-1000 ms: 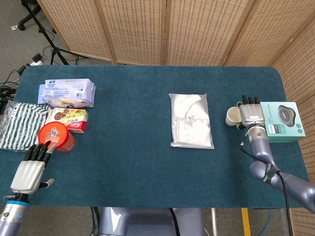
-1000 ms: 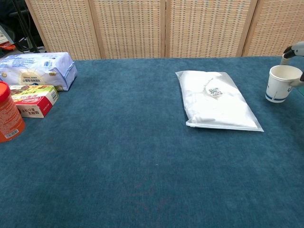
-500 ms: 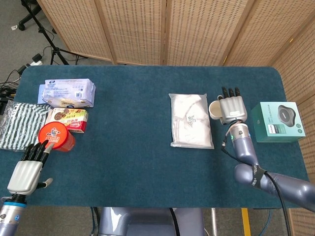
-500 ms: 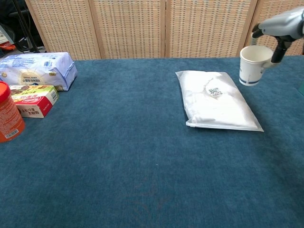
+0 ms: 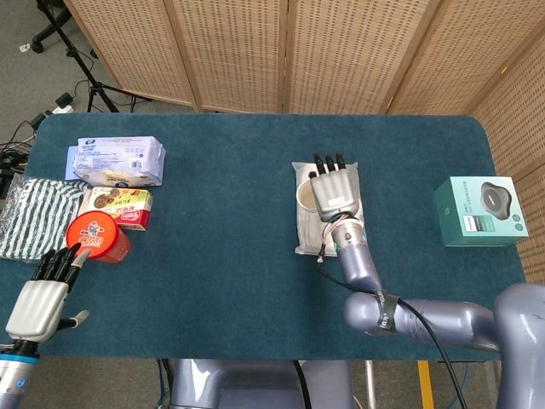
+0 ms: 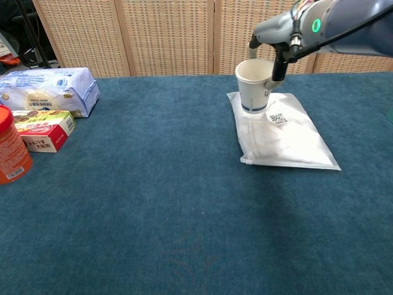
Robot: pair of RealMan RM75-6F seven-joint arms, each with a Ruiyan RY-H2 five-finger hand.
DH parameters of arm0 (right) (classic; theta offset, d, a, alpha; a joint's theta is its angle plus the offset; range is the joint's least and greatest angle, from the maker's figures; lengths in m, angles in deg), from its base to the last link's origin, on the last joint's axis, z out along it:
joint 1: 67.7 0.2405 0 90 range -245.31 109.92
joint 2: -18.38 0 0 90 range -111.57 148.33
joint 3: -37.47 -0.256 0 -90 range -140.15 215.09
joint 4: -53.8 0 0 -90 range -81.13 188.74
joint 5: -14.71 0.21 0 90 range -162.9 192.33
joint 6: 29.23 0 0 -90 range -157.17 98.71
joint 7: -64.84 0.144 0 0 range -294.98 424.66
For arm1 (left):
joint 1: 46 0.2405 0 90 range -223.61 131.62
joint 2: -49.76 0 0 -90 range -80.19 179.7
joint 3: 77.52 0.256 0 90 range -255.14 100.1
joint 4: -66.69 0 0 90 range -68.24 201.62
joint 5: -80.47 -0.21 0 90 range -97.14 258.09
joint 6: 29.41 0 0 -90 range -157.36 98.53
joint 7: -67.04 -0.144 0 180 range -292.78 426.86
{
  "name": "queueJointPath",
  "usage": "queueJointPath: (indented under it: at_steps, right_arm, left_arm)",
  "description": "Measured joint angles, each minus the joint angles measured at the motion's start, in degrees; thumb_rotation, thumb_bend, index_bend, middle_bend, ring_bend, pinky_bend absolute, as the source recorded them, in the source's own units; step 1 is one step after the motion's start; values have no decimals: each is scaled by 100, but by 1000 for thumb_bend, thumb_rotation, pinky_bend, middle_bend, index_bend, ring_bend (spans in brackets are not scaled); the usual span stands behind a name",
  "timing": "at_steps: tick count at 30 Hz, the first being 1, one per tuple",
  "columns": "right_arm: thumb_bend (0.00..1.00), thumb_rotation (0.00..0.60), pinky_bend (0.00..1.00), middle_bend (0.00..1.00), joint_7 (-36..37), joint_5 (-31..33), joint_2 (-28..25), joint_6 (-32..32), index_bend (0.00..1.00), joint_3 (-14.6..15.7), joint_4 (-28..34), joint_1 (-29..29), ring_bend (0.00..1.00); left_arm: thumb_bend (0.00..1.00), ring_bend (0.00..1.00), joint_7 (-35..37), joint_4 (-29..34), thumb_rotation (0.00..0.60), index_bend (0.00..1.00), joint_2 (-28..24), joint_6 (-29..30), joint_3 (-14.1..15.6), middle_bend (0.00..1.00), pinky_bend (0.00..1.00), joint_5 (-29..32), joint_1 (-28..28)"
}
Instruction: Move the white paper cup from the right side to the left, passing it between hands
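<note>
No wording can be read with certainty anywhere. The white bag [image 6: 281, 131] bears a small tag with a square code pattern [image 6: 278, 118], unreadable. The blue-and-white pack [image 5: 117, 160] carries blue print too small to make out. The red-and-green box [image 6: 44, 129] shows red lettering, blurred. The red jar [image 6: 10, 153] has a barcode near its base. The cup [image 6: 253, 86] shows a blue band and part of a blue mark above it. The teal box [image 5: 480, 211] shows a picture, with no legible text.

white paper cup [image 5: 303, 199]: mostly hidden behind the right hand [image 5: 333, 192] in head view
red jar [image 6: 11, 153]: cut by chest view's left edge
left hand [image 5: 41, 296]: outside chest view
</note>
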Motion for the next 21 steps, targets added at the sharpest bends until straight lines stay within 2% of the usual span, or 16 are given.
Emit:
queueJointPath:
  at_steps: [6,21]
  right_arm:
    - [363,600,0,0,48,337,442,128,319,-154,-48,304,0]
    - [363,600,0,0,465,369,1042,262,319,-224,-437,458,0]
  left_arm:
    - [68,0,101,2,600,0,-55,42,-12,0,0,-47,30]
    - [67,0,53,3,600,0,-32,34,-26,0,0,-57,40]
